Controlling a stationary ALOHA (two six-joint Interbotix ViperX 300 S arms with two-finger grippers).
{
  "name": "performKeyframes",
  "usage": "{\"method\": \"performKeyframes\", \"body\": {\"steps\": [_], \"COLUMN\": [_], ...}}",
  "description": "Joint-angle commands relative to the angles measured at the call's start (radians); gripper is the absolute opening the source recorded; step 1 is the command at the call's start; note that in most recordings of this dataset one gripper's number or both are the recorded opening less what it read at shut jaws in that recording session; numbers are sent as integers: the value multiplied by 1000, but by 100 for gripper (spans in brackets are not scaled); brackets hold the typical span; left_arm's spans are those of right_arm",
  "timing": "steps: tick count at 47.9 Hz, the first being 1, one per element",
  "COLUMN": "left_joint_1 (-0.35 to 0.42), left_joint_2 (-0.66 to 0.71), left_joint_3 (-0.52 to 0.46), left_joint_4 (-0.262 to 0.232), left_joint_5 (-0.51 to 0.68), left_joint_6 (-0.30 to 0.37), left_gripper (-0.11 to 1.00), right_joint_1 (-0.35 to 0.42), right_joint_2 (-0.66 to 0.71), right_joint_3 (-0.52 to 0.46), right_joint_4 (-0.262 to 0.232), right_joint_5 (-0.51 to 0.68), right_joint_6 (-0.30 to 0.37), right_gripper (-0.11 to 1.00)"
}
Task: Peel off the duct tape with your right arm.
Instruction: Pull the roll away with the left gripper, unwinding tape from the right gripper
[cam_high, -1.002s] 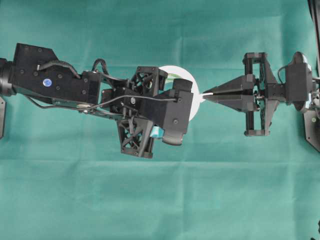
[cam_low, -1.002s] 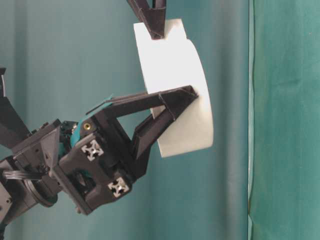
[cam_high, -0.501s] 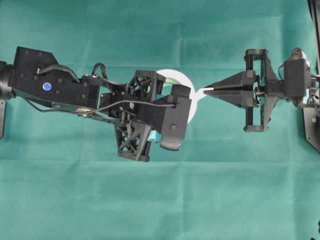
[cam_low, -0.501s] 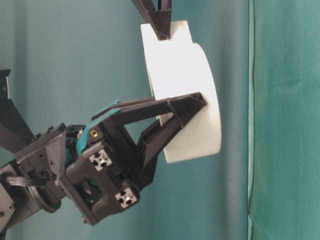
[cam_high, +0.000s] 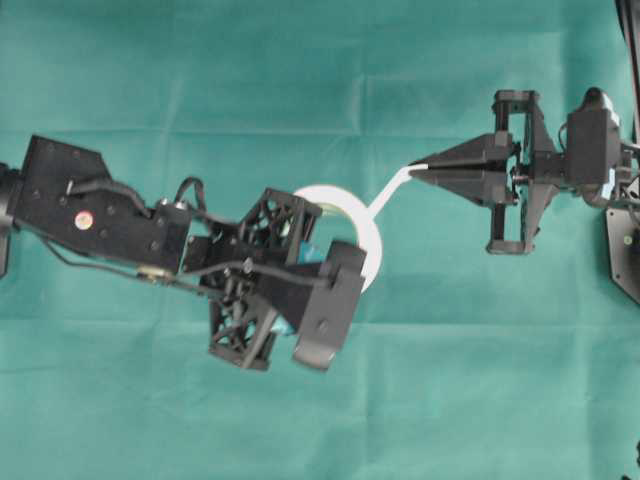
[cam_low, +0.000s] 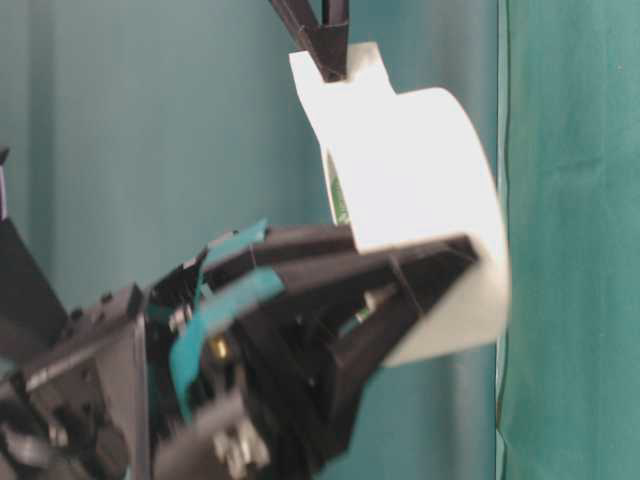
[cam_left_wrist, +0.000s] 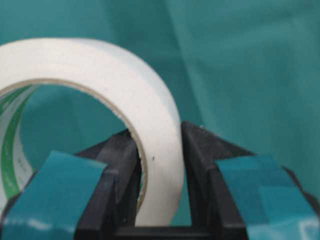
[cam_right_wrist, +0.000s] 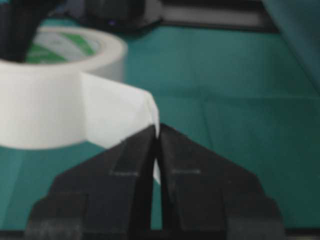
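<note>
The white duct tape (cam_high: 372, 240) roll is held in the air, off the green cloth, by my left gripper (cam_high: 352, 262). Its teal-padded fingers (cam_left_wrist: 200, 150) are shut on the ring's wall, one inside and one outside (cam_left_wrist: 159, 145). The roll (cam_left_wrist: 125, 85) shows its greenish core. A loose white strip (cam_high: 388, 192) runs from the roll up and right to my right gripper (cam_high: 415, 170). The right arm's plain black pointed fingers are shut on the strip's end (cam_right_wrist: 158, 131). From table level the strip (cam_low: 350, 70) hangs from those tips (cam_low: 325, 55) above the roll (cam_low: 430, 170).
Green cloth (cam_high: 480, 380) covers the whole table, with a fold line across it. A black arm base (cam_high: 625, 255) stands at the right edge. A green curtain (cam_low: 570, 240) hangs behind the table.
My left gripper has carried the roll down and to the left, away from the right gripper. The right gripper has stayed nearly still, and the peeled strip between them has grown longer.
</note>
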Motion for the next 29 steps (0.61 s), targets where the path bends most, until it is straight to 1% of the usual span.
{"method": "performKeyframes", "body": {"steps": [1,5,8,22,29], "left_joint_1": [-52,-71,-75,-80,-95], "left_joint_2": [-54,-57,-57,-60,-67], "left_joint_3": [2,9,12,18,29], "left_joint_4": [-6,-6,-6,-6,-8], "left_joint_5": [-5,-8,-8,-8,-8], "left_joint_6": [32,67,80,86,95], "left_gripper": [21,21,21,21,21], "right_joint_1": [-21,-21,-21,-23,-23], "right_joint_2": [-9,-11,-9,-11,-11], "right_joint_3": [-11,-12,-14,-11,-11], "right_joint_4": [6,6,6,6,6], "right_joint_5": [-6,-6,-6,-6,-6], "right_joint_6": [0,0,0,2,0], "right_gripper": [-9,-9,-9,-9,-9]}}
